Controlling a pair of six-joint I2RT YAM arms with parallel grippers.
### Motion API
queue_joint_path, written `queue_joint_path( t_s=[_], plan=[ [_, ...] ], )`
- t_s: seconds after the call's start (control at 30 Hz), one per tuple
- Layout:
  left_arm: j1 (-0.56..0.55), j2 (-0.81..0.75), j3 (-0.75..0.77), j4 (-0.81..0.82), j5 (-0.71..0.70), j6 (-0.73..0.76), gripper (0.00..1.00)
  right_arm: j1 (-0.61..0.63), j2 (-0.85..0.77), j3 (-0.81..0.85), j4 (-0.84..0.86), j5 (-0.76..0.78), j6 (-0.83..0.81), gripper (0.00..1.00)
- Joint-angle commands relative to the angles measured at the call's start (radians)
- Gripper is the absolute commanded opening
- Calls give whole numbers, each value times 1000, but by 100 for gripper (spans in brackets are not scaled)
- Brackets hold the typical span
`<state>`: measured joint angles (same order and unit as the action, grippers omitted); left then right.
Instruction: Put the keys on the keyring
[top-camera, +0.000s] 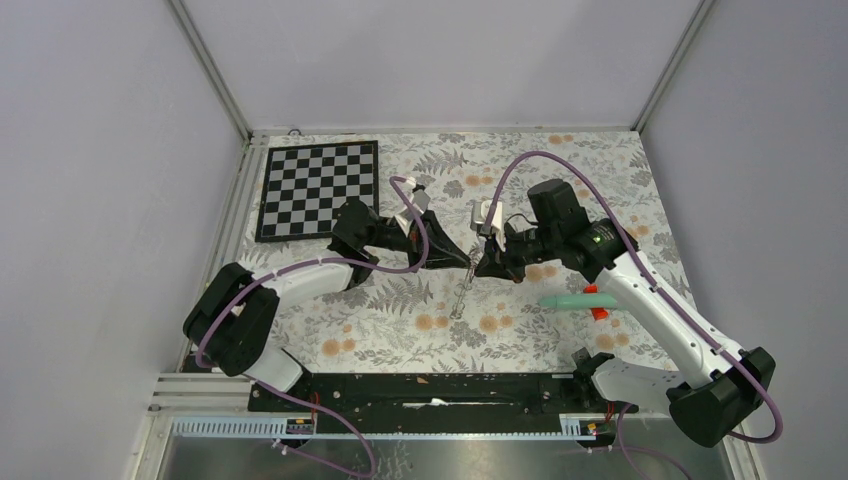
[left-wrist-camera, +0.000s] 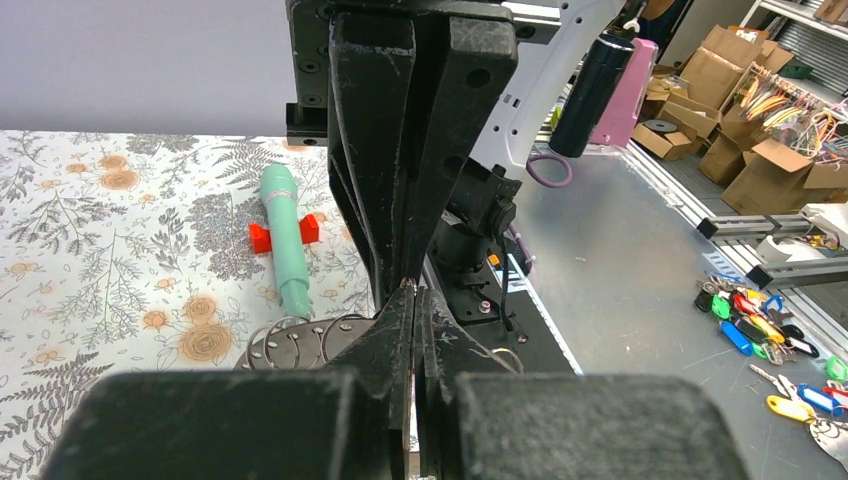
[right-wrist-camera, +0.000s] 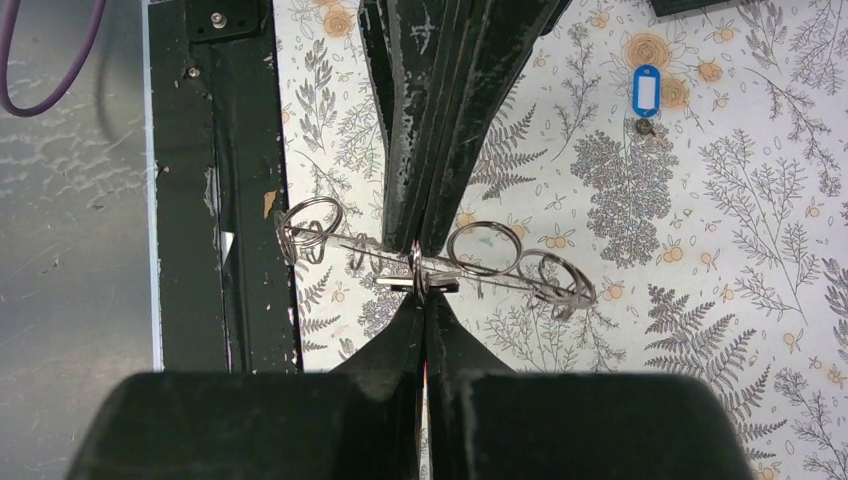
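Observation:
The keyring (right-wrist-camera: 500, 272) is held edge-on above the table, a thin dark band carrying several small wire rings. Its flat grey face shows in the left wrist view (left-wrist-camera: 300, 345), and it hangs below the fingertips in the top view (top-camera: 459, 298). My left gripper (top-camera: 468, 260) (left-wrist-camera: 413, 292) and my right gripper (top-camera: 482, 264) (right-wrist-camera: 420, 278) meet tip to tip, and both are shut on the band. A short flat bar lies across the right fingertips; I cannot tell whether it is the black key. The blue key (right-wrist-camera: 647, 92) lies on the table beyond.
A teal stick with a red piece (top-camera: 572, 299) (left-wrist-camera: 284, 236) lies on the right side of the table. The chequered board (top-camera: 318, 187) lies at the far left. The arms' black base rail (top-camera: 440, 390) runs along the near edge.

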<state>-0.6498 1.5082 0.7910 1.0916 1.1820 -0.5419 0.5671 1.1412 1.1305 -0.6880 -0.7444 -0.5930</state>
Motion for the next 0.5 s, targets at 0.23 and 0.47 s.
queue_joint_path(
  t_s=[0.23,0.47],
  plan=[
    [16,-55,33,-222,6,218,0,-10,-20,40,-61,60,-54,0],
    [16,-80,32,-363,-10,337,0,-10,-14,11,-50,100,-45,0]
  ],
)
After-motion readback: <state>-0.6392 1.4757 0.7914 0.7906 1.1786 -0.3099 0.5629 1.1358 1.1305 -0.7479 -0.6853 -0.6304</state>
